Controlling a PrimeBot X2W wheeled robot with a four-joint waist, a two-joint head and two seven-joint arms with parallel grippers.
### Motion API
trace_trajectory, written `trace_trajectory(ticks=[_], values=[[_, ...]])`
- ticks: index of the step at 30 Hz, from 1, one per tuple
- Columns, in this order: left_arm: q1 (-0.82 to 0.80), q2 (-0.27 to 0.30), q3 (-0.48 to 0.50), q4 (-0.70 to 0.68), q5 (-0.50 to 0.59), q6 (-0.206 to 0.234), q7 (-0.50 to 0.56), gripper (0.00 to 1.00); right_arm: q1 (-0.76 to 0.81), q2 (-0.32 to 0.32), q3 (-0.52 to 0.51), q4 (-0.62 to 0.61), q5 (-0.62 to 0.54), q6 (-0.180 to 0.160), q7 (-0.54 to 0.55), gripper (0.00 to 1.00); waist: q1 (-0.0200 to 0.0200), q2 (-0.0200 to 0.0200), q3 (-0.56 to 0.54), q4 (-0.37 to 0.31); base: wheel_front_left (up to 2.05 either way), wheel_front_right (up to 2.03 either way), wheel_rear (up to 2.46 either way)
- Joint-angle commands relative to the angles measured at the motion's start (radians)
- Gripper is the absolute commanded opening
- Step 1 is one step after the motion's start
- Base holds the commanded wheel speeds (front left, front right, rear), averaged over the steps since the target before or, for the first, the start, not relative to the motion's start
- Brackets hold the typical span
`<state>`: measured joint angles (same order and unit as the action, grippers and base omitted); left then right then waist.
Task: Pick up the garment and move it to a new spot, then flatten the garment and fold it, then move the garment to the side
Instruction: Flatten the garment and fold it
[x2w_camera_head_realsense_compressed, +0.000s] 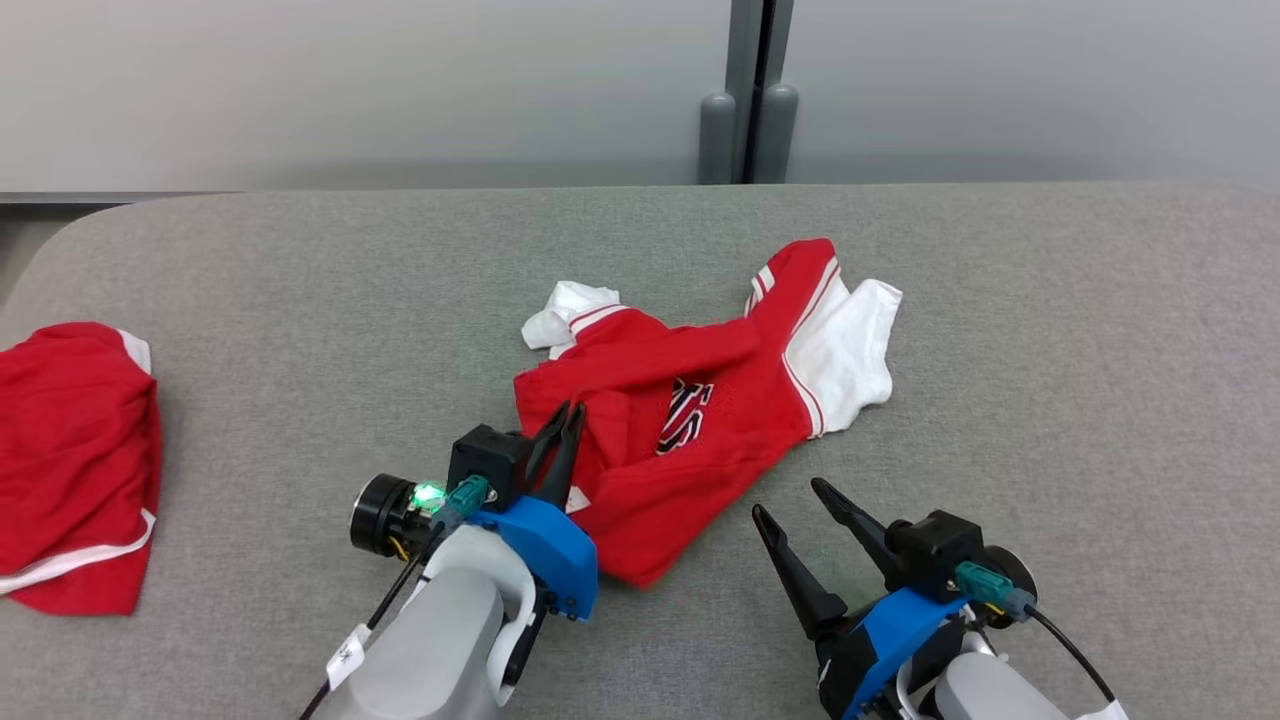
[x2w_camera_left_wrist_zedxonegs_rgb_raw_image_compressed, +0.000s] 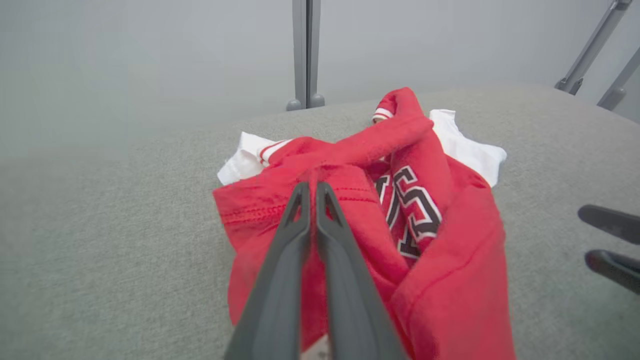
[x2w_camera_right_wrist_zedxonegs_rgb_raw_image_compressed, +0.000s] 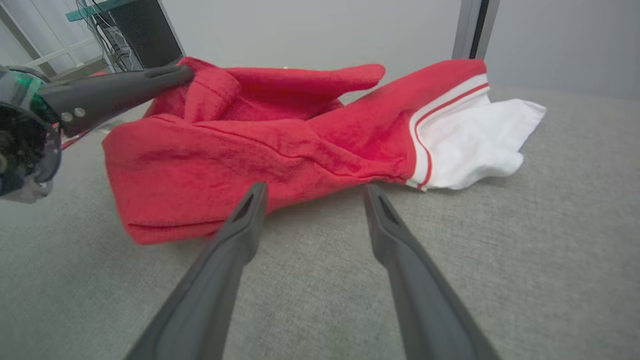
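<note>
A crumpled red garment (x2w_camera_head_realsense_compressed: 690, 420) with white sleeves and dark lettering lies at the middle of the grey table (x2w_camera_head_realsense_compressed: 1050, 330). My left gripper (x2w_camera_head_realsense_compressed: 568, 412) is shut on a fold of red cloth at the garment's near left edge; in the left wrist view its closed fingers (x2w_camera_left_wrist_zedxonegs_rgb_raw_image_compressed: 314, 187) pinch the garment (x2w_camera_left_wrist_zedxonegs_rgb_raw_image_compressed: 435, 240). My right gripper (x2w_camera_head_realsense_compressed: 790, 500) stands open just off the garment's near right edge, apart from it. In the right wrist view that gripper (x2w_camera_right_wrist_zedxonegs_rgb_raw_image_compressed: 315, 192) faces the garment (x2w_camera_right_wrist_zedxonegs_rgb_raw_image_compressed: 260, 145), with bare table between its tips.
A second red garment (x2w_camera_head_realsense_compressed: 70, 460) with white trim lies at the table's left edge. A grey post (x2w_camera_head_realsense_compressed: 750, 90) stands behind the table's far edge. The rounded left corner of the table is at the upper left.
</note>
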<state>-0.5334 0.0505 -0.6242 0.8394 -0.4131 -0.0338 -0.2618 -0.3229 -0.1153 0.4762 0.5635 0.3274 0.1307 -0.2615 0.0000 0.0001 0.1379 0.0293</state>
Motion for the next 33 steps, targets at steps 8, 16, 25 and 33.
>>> trace_trajectory(ticks=[8, 16, 25, 33], values=[[0.094, 0.025, 0.191, -0.162, -0.015, 0.076, -0.004, 0.06, 0.014, 0.009, -0.039, 0.010, -0.011, 0.000, -0.005, 1.00, 0.0000, -0.0001, -0.012, 0.045, 0.00, 0.00, 0.00], [0.202, 0.021, 0.465, -0.220, -0.040, 0.139, -0.004, 1.00, -0.010, 0.019, -0.111, 0.021, -0.037, 0.000, -0.005, 1.00, 0.0000, -0.0001, 0.015, 0.032, 0.00, 0.00, 0.00], [0.218, 0.001, 0.522, -0.272, 0.054, 0.104, -0.004, 1.00, -0.092, 0.009, -0.323, 0.080, -0.089, 0.000, -0.005, 1.00, 0.0000, -0.0001, 0.064, 0.060, 0.00, 0.00, 0.00], [0.193, 0.000, 0.410, -0.313, 0.025, 0.096, -0.004, 1.00, -0.219, -0.011, -0.546, 0.228, -0.150, 0.000, -0.005, 1.00, 0.0000, -0.0001, 0.116, 0.131, 0.00, 0.00, 0.00]])
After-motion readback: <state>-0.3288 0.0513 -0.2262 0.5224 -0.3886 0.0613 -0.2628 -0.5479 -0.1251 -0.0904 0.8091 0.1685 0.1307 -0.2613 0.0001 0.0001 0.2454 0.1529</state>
